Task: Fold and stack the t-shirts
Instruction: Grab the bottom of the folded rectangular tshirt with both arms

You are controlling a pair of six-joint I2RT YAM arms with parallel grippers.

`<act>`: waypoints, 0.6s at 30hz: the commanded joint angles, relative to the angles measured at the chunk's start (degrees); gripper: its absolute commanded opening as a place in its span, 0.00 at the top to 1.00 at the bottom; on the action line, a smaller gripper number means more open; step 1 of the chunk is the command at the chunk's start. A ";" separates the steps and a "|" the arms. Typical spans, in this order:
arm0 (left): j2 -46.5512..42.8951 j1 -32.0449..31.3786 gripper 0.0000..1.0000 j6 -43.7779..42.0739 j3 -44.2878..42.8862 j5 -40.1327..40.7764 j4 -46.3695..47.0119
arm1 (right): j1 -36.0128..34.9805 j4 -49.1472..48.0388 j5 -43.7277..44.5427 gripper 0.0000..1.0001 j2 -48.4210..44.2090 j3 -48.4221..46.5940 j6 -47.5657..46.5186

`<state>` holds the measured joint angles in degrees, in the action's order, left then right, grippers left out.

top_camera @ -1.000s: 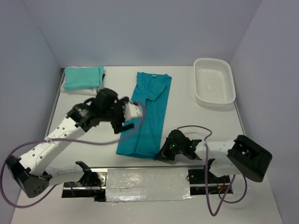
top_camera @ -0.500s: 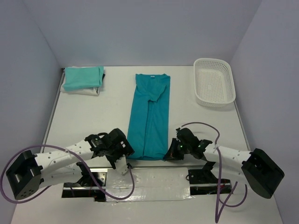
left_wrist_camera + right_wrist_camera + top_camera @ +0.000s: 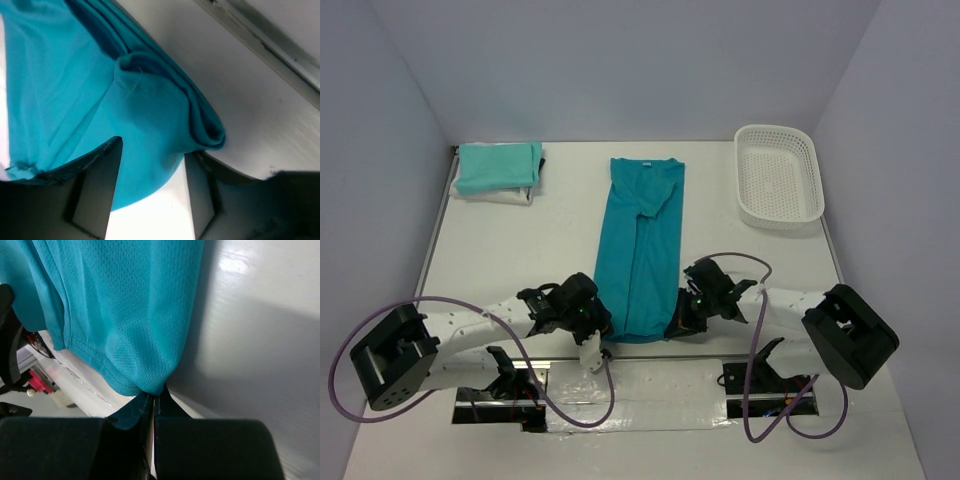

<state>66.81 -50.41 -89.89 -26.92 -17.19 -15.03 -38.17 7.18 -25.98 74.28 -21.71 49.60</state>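
A teal t-shirt (image 3: 640, 250) lies folded into a long strip down the middle of the table, collar at the far end. My left gripper (image 3: 599, 330) is at its near-left hem corner. In the left wrist view it (image 3: 150, 192) is open, with the teal cloth (image 3: 140, 125) between the jaws. My right gripper (image 3: 678, 325) is at the near-right hem corner. In the right wrist view it (image 3: 154, 399) is shut on the teal hem (image 3: 125, 330). A folded pale mint tee (image 3: 498, 166) tops a stack at the back left, with a white layer (image 3: 500, 195) under it. No dark green tee is in view.
A white plastic lattice basket (image 3: 779, 175) stands at the back right. The table's near edge and metal mounting rail (image 3: 640, 385) lie just to the near side of both grippers. Purple cables loop beside each arm.
My left arm swung from above the shirt's left edge down to its near-left hem corner. My right gripper shifted slightly right, still at the near-right corner. The shirt now lies straighter.
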 commanded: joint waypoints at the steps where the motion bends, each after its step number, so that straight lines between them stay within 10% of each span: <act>1: 3.24 -0.21 0.53 1.29 -2.34 -6.35 -3.07 | 0.64 3.81 4.09 1.00 2.71 0.71 -4.16; 4: 3.24 -0.21 0.99 1.47 -2.62 -7.24 -6.50 | 1.61 3.98 3.48 1.00 2.36 0.80 -4.16; 11: 0.43 1.62 1.00 18.13 -6.73 -2.32 -6.33 | 3.27 15.21 4.62 1.00 -3.43 -9.28 -7.94; 18: 14.19 16.37 1.00 28.79 -30.86 -9.96 -17.74 | 8.89 24.10 3.03 1.00 0.15 -23.89 -13.82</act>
<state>76.03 -38.17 -68.31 -49.43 -22.02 -27.77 -31.44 25.85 -23.75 72.60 -40.03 40.03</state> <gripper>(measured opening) 0.033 0.009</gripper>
